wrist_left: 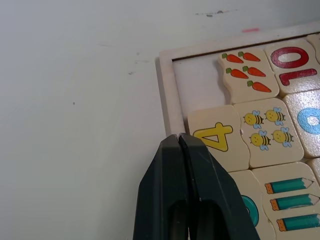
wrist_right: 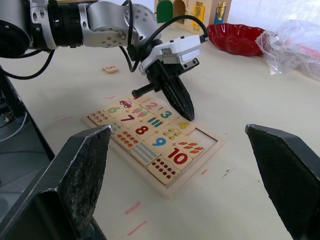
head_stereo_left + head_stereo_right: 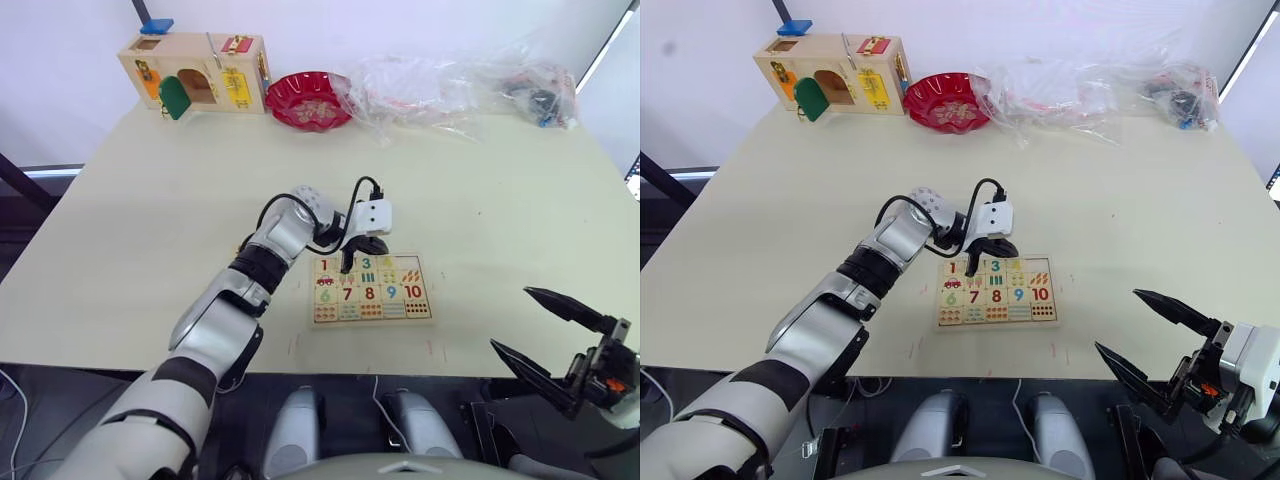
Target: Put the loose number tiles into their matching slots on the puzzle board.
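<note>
While the puzzle board [image 3: 371, 289] lies flat on the table [image 3: 150, 200] near its front edge, four of its upper-row slots carry tiles 1 to 4, with the yellow 4 tile [image 1: 217, 138] seated next to the bee picture square. The corner slot [image 1: 195, 85] beside the 4, above the carrots, stands bare. The 5 tile [image 2: 110, 69] lies loose on the table, well apart from the board. The left gripper [image 1: 178, 139] hangs over the board's upper rim just beside the 4 tile, its two black fingers pressed together and holding nothing. The right gripper [image 3: 545, 330] hovers off the table's front right, fingers spread wide, empty. At the far edge sit a wooden latch box [image 3: 195, 72], a red bowl [image 3: 308, 100] and clear plastic bags [image 3: 450, 90].
</note>
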`<control>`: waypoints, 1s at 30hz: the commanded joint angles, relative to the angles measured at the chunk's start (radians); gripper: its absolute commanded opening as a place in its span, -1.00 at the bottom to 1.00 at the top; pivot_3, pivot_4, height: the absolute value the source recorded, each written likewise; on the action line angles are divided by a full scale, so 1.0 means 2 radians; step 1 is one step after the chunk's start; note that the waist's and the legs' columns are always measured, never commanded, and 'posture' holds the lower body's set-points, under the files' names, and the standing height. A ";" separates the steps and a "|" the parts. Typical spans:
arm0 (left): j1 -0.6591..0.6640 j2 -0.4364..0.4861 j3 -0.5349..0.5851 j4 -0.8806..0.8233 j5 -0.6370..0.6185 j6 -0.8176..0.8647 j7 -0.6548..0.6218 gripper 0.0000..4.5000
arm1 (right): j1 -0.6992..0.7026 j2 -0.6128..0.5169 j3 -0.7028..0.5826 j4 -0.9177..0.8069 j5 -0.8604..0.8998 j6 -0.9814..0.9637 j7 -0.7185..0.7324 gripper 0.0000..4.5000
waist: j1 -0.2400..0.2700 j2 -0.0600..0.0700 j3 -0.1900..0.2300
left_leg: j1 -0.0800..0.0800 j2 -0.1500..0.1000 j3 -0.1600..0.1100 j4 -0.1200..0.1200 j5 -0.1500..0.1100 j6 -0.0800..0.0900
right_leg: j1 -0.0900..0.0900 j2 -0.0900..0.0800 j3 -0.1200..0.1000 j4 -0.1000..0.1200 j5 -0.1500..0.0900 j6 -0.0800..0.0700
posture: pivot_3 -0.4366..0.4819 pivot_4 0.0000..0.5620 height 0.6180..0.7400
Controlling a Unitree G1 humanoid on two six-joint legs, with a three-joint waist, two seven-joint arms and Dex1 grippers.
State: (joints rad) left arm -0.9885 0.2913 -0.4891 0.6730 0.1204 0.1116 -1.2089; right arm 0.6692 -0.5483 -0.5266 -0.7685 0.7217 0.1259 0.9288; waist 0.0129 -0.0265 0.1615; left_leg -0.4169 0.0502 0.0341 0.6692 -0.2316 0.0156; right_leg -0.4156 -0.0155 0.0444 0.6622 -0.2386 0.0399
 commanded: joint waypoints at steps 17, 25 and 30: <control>0.025 0.024 0.092 -0.090 -0.053 0.072 0.015 -0.98 | -0.021 -0.009 0.004 -0.017 0.007 0.007 -0.022 1.00 | -0.004 0.000 0.000 | 0.000 0.000 0.000 0.000 0.000 0.000 | 0.000 0.000 0.000 0.000 0.000 0.000 | -0.05 -0.47 1.00; 0.131 0.063 0.234 -0.254 -0.135 0.195 0.115 -0.98 | -0.154 -0.014 0.095 0.029 -0.063 0.054 -0.111 1.00 | -0.012 0.000 0.000 | 0.001 0.002 0.000 0.000 0.000 0.000 | 0.000 0.000 0.000 0.001 0.000 0.000 | -0.05 -0.47 1.00; 0.227 0.030 0.357 -0.355 -0.172 0.200 0.261 -0.98 | -0.299 0.029 0.168 0.107 -0.093 0.076 -0.169 1.00 | -0.013 0.000 0.000 | 0.001 0.001 0.000 0.000 0.000 0.000 | 0.000 0.000 0.000 0.001 0.002 0.001 | -0.05 -0.47 1.00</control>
State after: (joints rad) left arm -0.5551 0.3635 0.1609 0.0450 -0.1881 0.5236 -0.7633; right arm 0.0959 -0.4968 -0.2063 -0.5731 0.5476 0.2830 0.6079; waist -0.0125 -0.0264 0.1613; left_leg -0.4155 0.0528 0.0346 0.6691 -0.2315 0.0154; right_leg -0.4153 -0.0149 0.0442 0.6632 -0.2338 0.0404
